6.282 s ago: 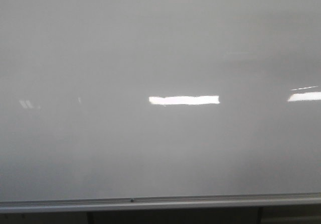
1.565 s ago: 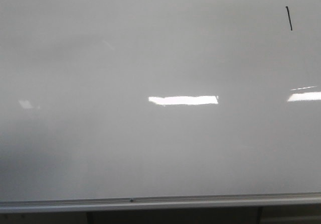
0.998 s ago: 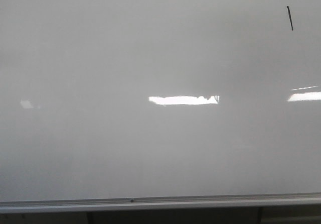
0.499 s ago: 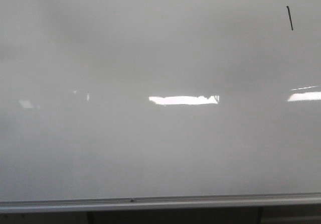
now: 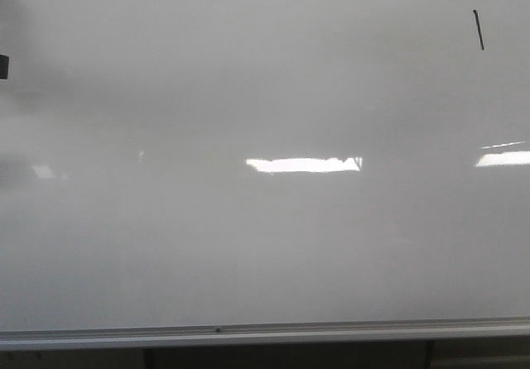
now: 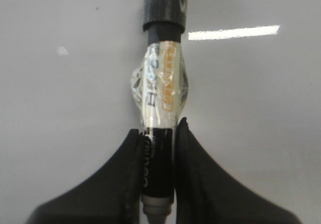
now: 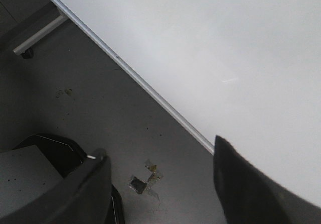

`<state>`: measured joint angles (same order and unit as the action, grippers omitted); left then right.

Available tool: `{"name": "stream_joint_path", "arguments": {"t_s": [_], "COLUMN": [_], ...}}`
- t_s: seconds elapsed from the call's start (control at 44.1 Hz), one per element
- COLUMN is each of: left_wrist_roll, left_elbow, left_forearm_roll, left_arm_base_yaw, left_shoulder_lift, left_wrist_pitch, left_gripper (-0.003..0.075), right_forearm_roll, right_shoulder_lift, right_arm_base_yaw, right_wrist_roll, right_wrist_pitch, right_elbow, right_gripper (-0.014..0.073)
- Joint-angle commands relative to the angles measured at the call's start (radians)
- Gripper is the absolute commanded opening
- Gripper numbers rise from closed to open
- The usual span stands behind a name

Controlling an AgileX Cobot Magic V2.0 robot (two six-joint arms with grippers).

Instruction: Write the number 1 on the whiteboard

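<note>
Currently we are logging one whiteboard (image 5: 265, 245), glossy, its silver frame rail (image 5: 265, 333) running along the near edge. We are recording the number 1 (image 5: 479, 30) as a short slanted black stroke at the far right of the board; six seconds back that spot was bare, and over the last second and a half the stroke is holding unchanged, so we are judging the writing done. Our left gripper (image 6: 158, 133) is clenching a black marker (image 6: 159, 113), taped round its middle, writing tip toward the board. A dark shape is newly showing at the front view's left edge. Our right gripper (image 7: 160, 163) is hanging released, empty, above the floor (image 7: 100, 113) beside the rail.
</note>
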<state>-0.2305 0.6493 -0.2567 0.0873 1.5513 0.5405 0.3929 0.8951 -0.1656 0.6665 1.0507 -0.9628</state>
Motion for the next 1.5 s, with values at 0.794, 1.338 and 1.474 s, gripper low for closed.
{"name": "stream_joint_path", "arguments": {"t_s": [0.794, 1.338, 1.474], "left_wrist_roll": [-0.03, 0.108, 0.158], "left_elbow": [0.137, 0.308, 0.308], "left_forearm_roll": [0.113, 0.257, 0.359], "left_arm_base_yaw": [-0.017, -0.081, 0.043], "left_shoulder_lift": [-0.327, -0.713, -0.82], "left_wrist_pitch": [-0.64, -1.312, -1.403], "left_gripper": [0.0403, 0.0403, 0.0403], "right_forearm_roll": [-0.057, -0.393, -0.431], "right_shoulder_lift": [-0.041, -0.245, -0.297], "right_arm_base_yaw": [0.007, 0.007, 0.007], "right_wrist_roll": [-0.122, -0.62, -0.655], "right_wrist_pitch": [-0.006, 0.04, 0.043], "right_elbow": [-0.024, 0.002, 0.04], "right_gripper": [0.0464, 0.0464, 0.0464]}}
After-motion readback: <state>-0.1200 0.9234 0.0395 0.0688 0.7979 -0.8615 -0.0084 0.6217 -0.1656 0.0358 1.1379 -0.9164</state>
